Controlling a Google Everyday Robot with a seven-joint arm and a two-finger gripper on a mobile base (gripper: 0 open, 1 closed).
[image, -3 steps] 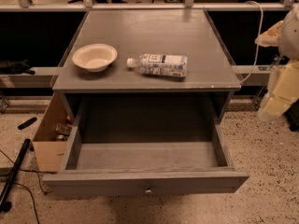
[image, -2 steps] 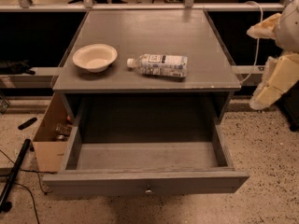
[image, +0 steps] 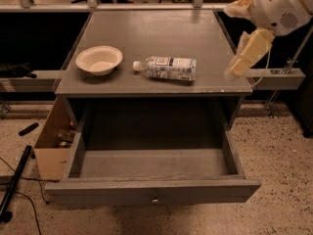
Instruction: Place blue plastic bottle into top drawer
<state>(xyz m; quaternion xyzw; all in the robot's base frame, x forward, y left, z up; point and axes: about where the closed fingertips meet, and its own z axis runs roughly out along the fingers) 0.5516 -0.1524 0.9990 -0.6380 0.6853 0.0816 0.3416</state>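
The blue plastic bottle (image: 166,68) lies on its side on the grey cabinet top (image: 151,28), white cap pointing left toward a cream bowl (image: 99,59). The top drawer (image: 151,193) is pulled fully open below, and its inside shows nothing in it; a small round knob sits mid-front. My gripper (image: 246,53), cream coloured on a white arm, hangs at the right edge of the cabinet top, to the right of the bottle and a little above it, apart from it and holding nothing.
A brown cardboard box (image: 50,143) with small items stands on the floor left of the drawer. Black cables and a black rod (image: 14,180) lie on the speckled floor at the lower left. Metal rails run behind and beside the cabinet.
The arm and gripper have moved left and up, from beside the cabinet to its right edge. The bottle, bowl and drawer have not moved.
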